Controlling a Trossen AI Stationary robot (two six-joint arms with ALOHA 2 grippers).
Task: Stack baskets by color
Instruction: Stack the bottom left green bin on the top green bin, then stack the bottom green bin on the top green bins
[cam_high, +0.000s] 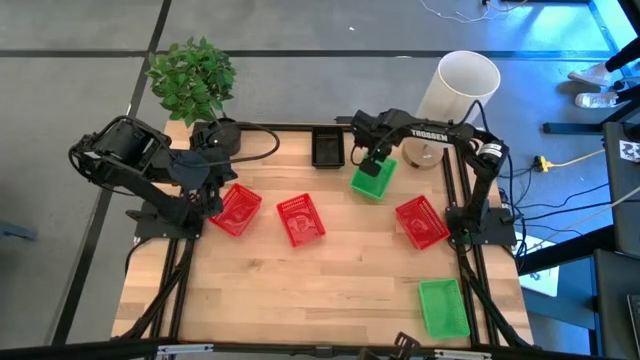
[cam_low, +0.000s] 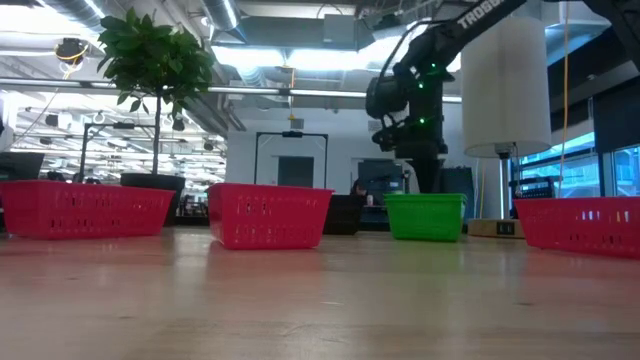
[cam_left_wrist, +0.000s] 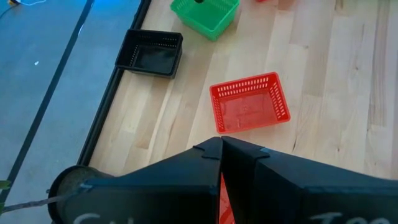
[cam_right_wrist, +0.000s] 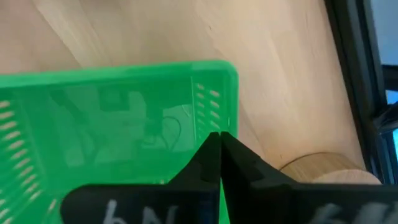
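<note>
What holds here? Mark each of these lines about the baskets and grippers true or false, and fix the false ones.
1. Three red baskets lie on the table. True: left, middle, right.
2. The right gripper is shut on the rim of a black basket. False: it is shut on a green basket.
3. The black basket sits at the table's far edge. True.
4. The left gripper is over the second green basket. False: it is shut at the left red basket's rim.
5. The white cylinder stands inside a basket. False: it stands alone at the far right corner.
</note>
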